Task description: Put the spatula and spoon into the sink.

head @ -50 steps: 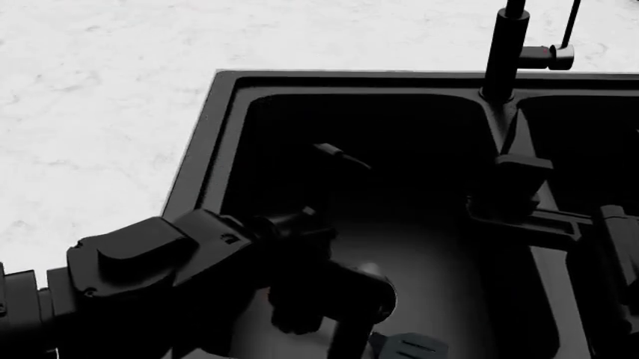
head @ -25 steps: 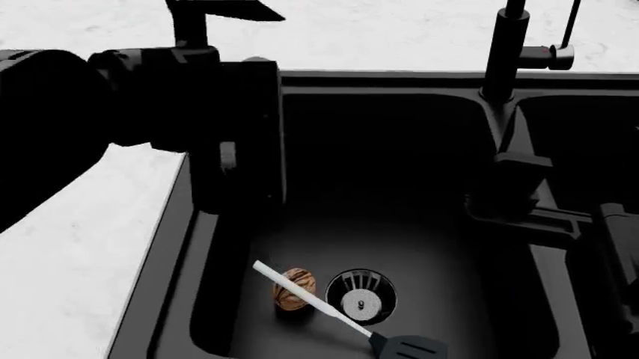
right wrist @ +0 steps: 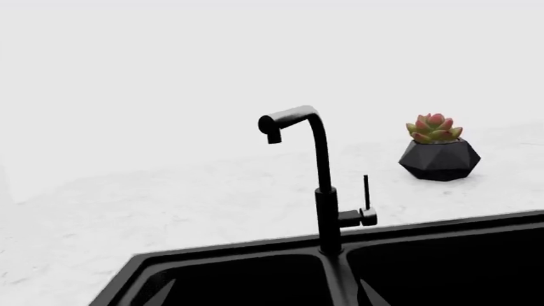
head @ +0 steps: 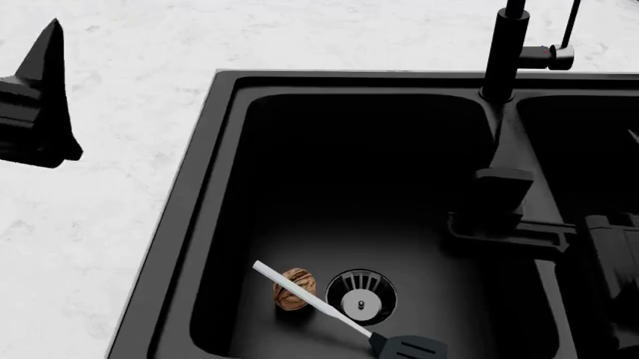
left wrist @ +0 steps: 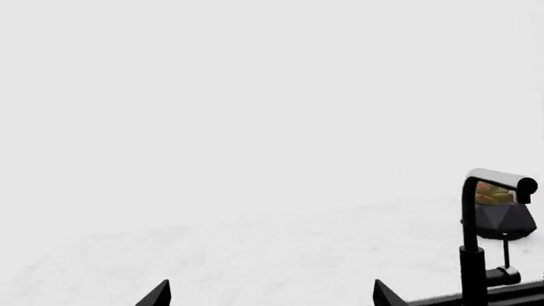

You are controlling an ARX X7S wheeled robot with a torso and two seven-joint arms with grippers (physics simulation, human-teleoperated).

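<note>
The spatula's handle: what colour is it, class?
White, with a black head; the spatula shows best in the head view.

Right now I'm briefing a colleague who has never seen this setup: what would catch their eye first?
The big matte black sink cut into the pale marble counter. In its left basin the white-handled spatula lies slanting past the round drain strainer, with a brown walnut beside the handle. The tall black faucet rises at the divider, and a red-tipped succulent in a black faceted pot sits on the counter behind.
</note>
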